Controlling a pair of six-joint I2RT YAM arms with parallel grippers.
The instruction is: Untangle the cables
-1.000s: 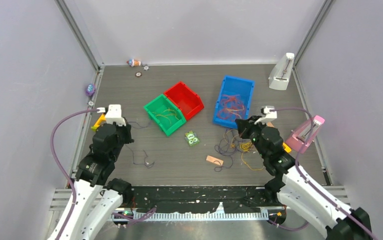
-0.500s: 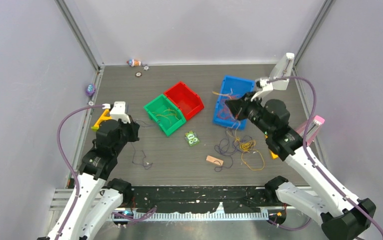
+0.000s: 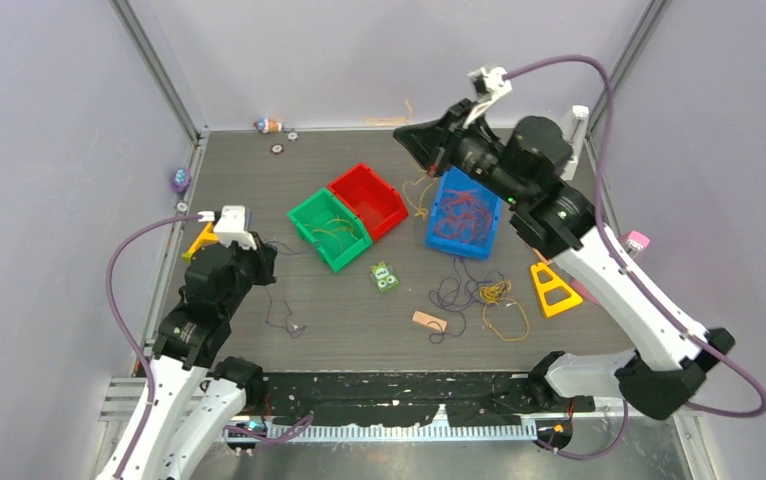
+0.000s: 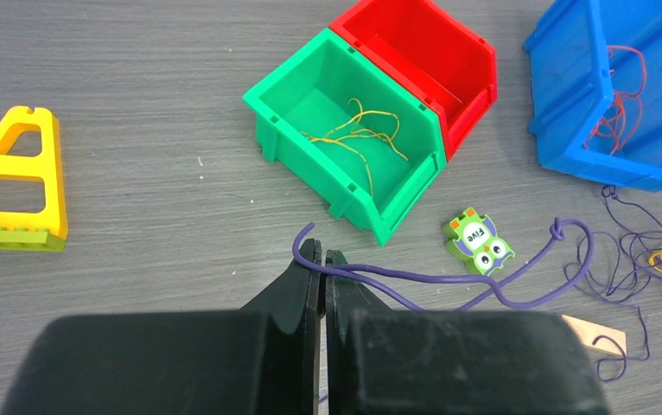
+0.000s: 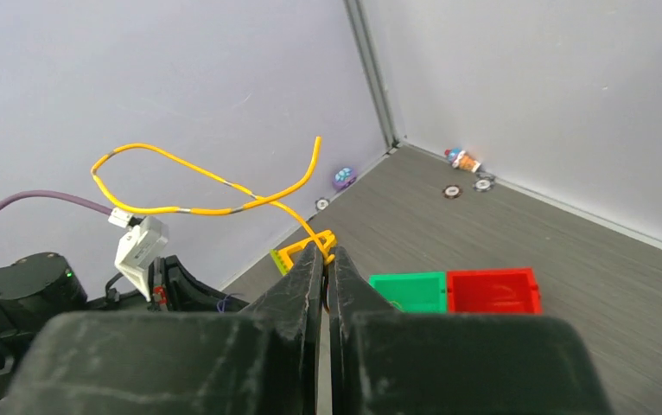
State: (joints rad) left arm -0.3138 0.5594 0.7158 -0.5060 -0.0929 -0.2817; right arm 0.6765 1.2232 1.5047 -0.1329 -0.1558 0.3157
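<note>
This is looking like a robotics lab cell: lilac panels [image 3: 39, 120] and aluminium posts [image 3: 156, 68] are boxing in a dark bench [image 3: 339, 325], a left arm [image 3: 194, 320] and a right arm [image 3: 609, 280] are standing bolted at its near edge, and plastic bins [image 3: 331, 232] and toys [image 3: 385, 276] are lying about.

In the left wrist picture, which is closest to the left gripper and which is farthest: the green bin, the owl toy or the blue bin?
1. green bin, just ahead of the left gripper.
2. owl toy, off to the right.
3. blue bin, far right corner.
</note>
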